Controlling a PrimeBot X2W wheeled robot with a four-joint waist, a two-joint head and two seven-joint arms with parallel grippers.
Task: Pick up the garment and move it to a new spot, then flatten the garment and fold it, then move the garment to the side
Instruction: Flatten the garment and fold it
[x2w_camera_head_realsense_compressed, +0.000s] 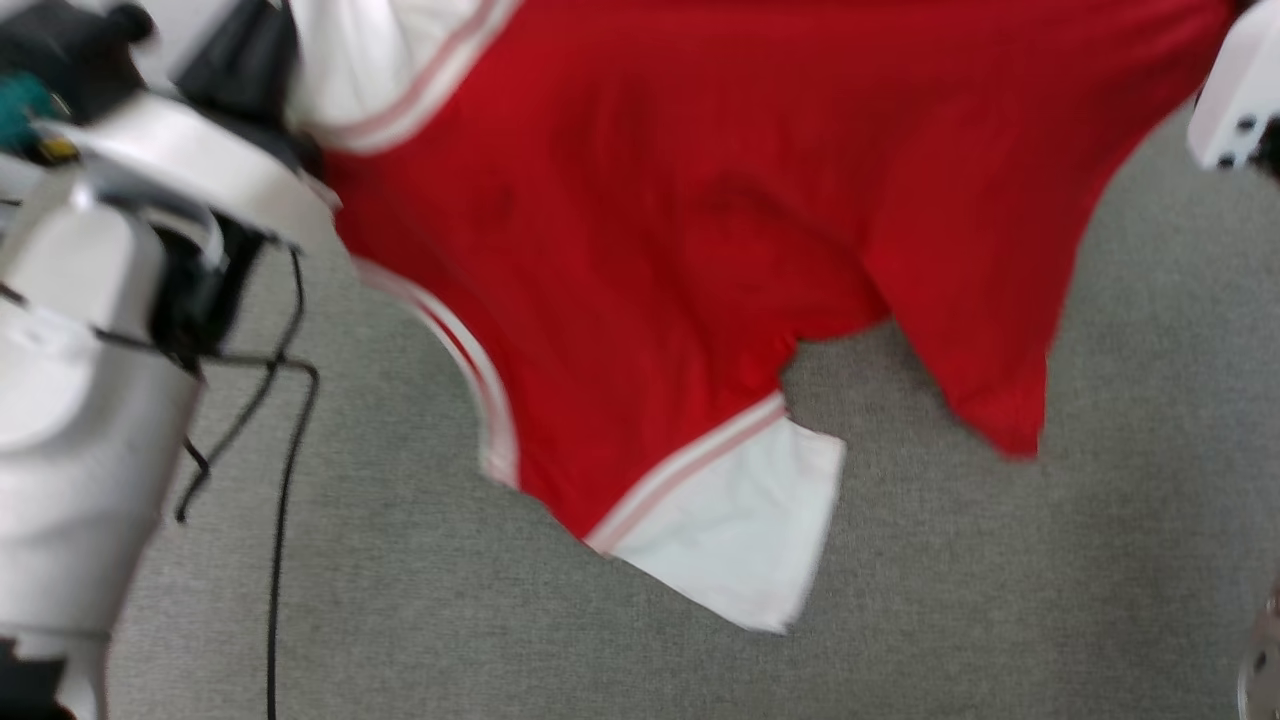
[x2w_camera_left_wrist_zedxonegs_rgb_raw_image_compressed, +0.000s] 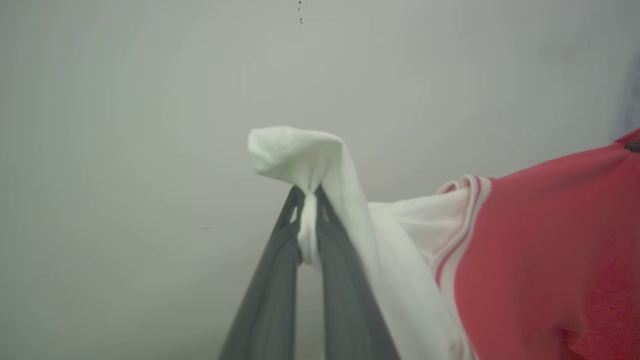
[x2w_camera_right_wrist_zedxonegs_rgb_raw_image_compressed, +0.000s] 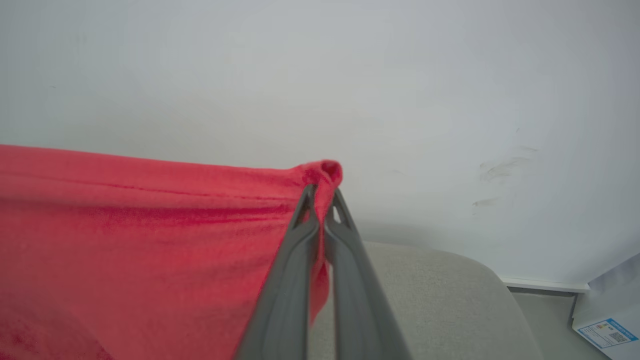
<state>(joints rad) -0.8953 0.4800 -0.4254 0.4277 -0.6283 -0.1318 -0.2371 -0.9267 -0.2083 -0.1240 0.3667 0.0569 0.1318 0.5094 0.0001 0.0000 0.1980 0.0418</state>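
Sideways, the garment hangs stretched: left end effector pinches its white sleeve, right end effector its red corner.

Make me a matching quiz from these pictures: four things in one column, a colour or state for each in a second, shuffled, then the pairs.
Things:
1. left hand
2. right hand
3. lower sleeve
4. cable

States:
A. black, at the head view's left
B. shut on a red part of the garment
C. white, with striped trim
D. shut on white cloth

Pairs: 1-D, 2-B, 3-C, 4-A
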